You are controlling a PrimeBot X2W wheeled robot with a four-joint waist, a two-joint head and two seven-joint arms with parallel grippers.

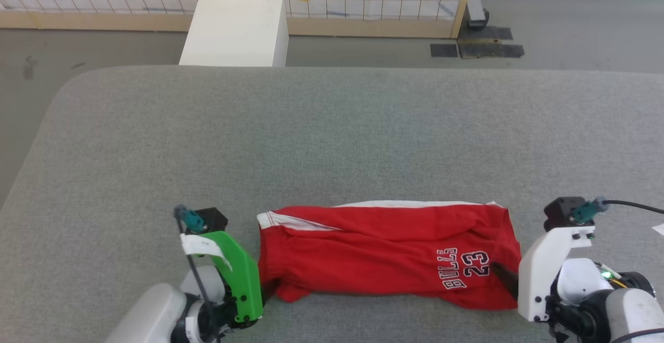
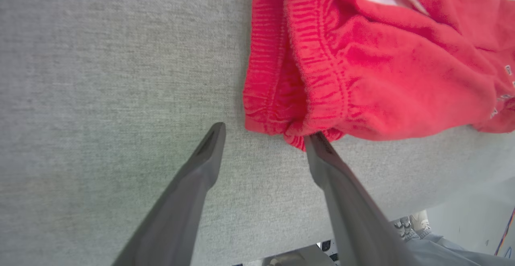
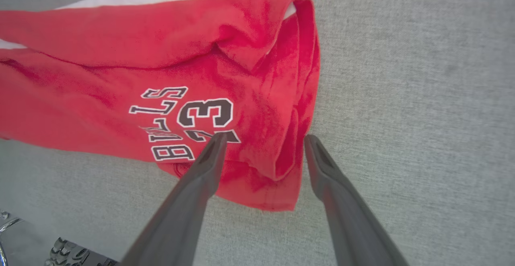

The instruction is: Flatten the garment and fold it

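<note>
At the waistband end, left gripper (image 2: 267, 131): fingers spread, nothing held, one tip at the elastic corner, seemingly stationed to control that end.
Garment (image 1: 384, 252): red shorts lying in a long, doubled band near the grey table (image 1: 332, 125)'s front edge, between both grippers, rumpled.
Right gripper (image 3: 265, 136): fingers apart and empty, straddling the hem beside the "BULLS 23" print, likely mirroring its partner.

Garment (image 1: 384, 249) on table (image 1: 332, 135) near front edge, left jaws and right jaws at its ends.
</note>
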